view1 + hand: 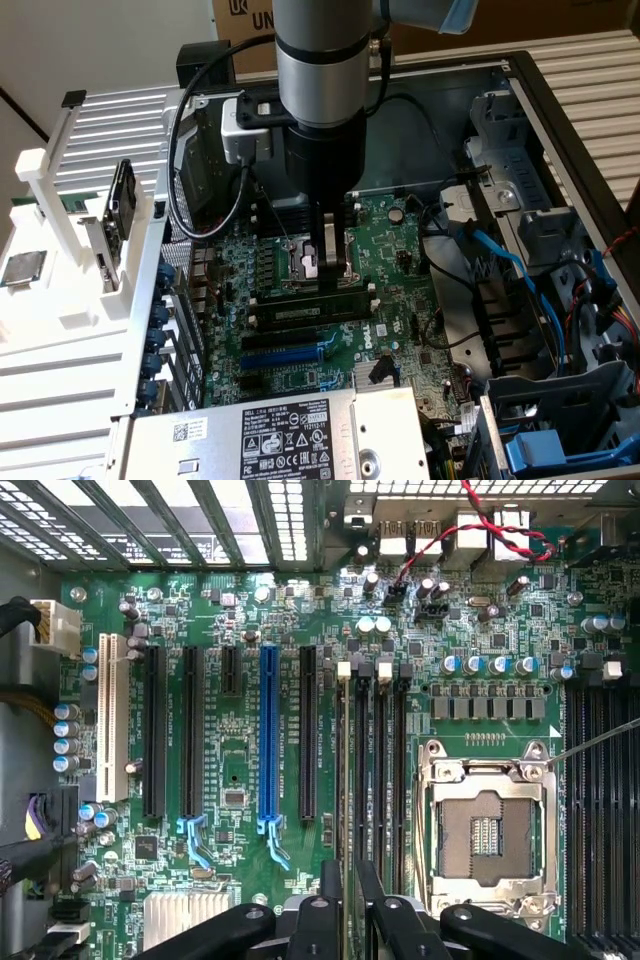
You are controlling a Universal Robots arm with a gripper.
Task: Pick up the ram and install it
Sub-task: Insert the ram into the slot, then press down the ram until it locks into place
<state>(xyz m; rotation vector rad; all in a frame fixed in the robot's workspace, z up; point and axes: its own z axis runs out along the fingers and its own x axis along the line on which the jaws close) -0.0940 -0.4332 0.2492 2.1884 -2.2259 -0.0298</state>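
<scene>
Gripper hangs above the motherboard, its fingers open just above the ram upright on edge, the strip reaching down into the memory slots just beside the bare processor socket.

Arm: silver cylindrical wrist link, black ring, blue joint cap at one o'clock. White camera block clamped alongside, black cable looping. Gripper: slim black fingers.
</scene>
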